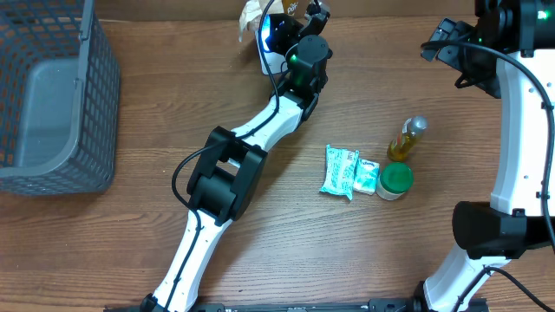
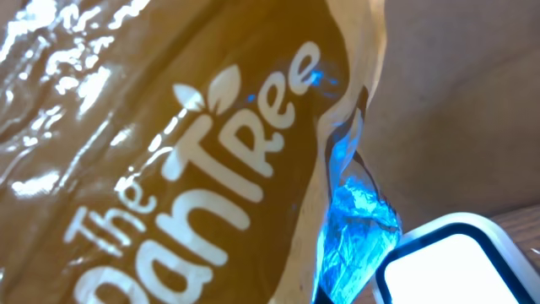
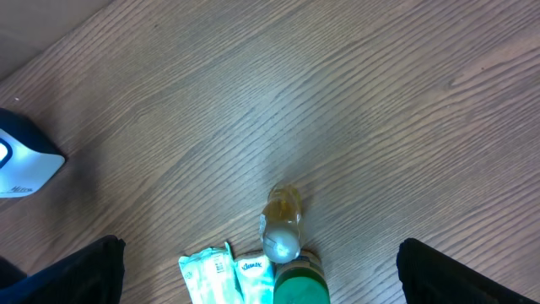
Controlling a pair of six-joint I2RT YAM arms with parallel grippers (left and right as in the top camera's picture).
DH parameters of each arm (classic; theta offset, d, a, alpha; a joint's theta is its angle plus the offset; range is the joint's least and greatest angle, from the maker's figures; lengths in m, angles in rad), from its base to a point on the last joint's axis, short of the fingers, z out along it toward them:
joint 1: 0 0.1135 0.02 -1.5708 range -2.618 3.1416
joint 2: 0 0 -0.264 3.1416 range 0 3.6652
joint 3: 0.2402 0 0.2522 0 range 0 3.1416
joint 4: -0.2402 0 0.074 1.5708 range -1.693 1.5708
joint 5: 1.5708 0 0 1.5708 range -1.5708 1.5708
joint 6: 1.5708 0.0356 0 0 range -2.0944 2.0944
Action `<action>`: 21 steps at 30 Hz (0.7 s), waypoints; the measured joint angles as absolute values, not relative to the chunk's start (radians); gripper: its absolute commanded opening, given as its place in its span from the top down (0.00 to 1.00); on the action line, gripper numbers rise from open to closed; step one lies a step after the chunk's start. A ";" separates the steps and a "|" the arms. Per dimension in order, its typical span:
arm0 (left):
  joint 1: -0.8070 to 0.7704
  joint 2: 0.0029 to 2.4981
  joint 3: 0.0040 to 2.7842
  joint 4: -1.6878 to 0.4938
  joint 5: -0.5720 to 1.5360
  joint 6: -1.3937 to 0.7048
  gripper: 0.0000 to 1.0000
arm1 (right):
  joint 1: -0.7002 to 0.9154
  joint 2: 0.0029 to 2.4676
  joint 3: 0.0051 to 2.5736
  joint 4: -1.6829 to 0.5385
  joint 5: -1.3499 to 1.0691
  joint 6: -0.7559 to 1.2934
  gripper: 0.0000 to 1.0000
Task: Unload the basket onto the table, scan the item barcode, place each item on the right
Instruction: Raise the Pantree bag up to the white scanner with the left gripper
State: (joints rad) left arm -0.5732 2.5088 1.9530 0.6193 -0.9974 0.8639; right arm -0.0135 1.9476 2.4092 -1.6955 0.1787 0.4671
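The brown pouch (image 2: 169, 152) is held in the closed jaws of the left gripper (image 1: 305, 19) at the far edge of the table (image 1: 130, 243), its lower corner just beside the lit scanner (image 2: 456, 262). The right gripper (image 1: 444, 45), jaws wide and empty, is seen well apart.

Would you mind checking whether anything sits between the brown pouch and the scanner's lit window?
Nothing visible does. In the left wrist view the brown pouch hangs right beside the scanner. Its crinkled edge is lit blue, and no object shows in the gap between them.
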 measured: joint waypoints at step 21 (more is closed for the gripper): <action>-0.590 2.012 1.970 -1.000 -0.482 -0.285 0.96 | -0.013 1.948 2.409 -1.695 0.172 0.467 0.00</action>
State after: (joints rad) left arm -0.5903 2.0117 1.9697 -1.0004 -0.4824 -0.2848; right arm -0.0132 1.9476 2.4092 -1.6947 0.1719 0.4671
